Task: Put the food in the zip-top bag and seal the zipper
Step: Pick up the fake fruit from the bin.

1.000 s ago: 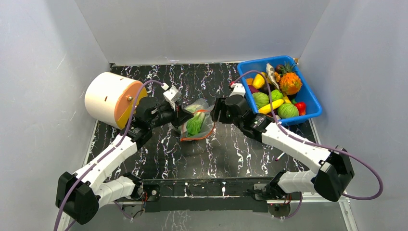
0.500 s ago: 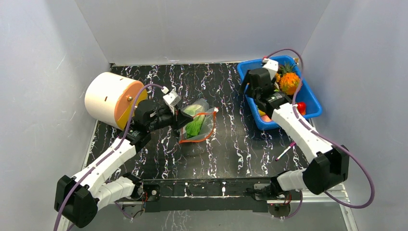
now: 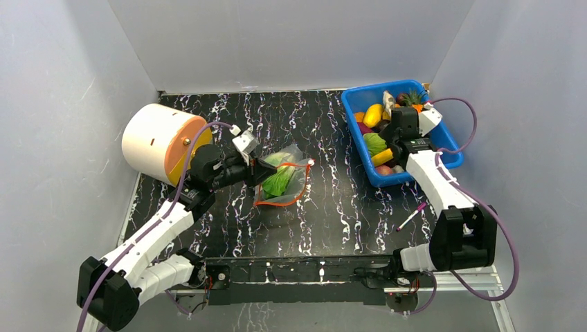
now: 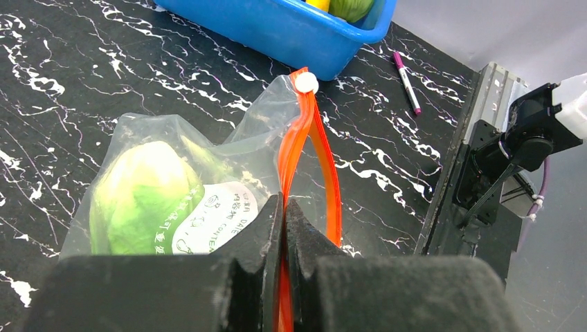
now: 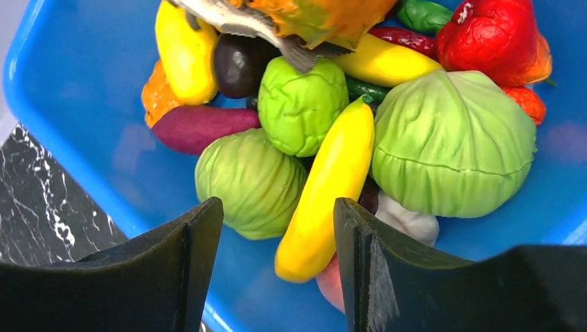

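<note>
The clear zip-top bag (image 3: 284,178) lies mid-table with a green cabbage piece (image 4: 142,197) inside. My left gripper (image 4: 284,207) is shut on the bag's red zipper strip (image 4: 296,131) and holds the mouth up; in the top view the left gripper (image 3: 259,169) is at the bag's left edge. My right gripper (image 5: 277,228) is open over the blue bin (image 3: 443,138), its jaws either side of the lower end of a yellow banana piece (image 5: 332,180). Green cabbages (image 5: 453,142), a pale whitish piece (image 5: 412,221) and more food lie in the bin.
A white-and-orange cylinder (image 3: 163,142) lies at the left behind my left arm. A pink marker (image 3: 410,216) lies on the black marbled table (image 3: 332,207) near the right arm. Grey walls close in three sides.
My right arm has swung from beside the bag to the right and back, and now hovers over the blue bin. The left gripper keeps hold of the bag's zipper strip.
</note>
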Tool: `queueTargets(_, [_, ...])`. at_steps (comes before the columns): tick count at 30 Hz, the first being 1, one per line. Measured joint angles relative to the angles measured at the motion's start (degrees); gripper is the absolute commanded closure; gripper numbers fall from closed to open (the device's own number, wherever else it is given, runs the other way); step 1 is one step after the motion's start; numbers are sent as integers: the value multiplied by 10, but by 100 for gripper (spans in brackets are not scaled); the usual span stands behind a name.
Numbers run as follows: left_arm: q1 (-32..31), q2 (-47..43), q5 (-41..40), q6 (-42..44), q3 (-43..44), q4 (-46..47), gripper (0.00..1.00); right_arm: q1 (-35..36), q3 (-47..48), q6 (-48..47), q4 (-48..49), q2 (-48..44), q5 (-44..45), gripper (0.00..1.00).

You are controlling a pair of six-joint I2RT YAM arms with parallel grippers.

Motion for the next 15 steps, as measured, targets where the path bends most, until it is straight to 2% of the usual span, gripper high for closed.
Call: queueTargets(15, [0, -12, -6, 23, -6, -9, 100, -50, -12, 114, 32, 98, -28, 40])
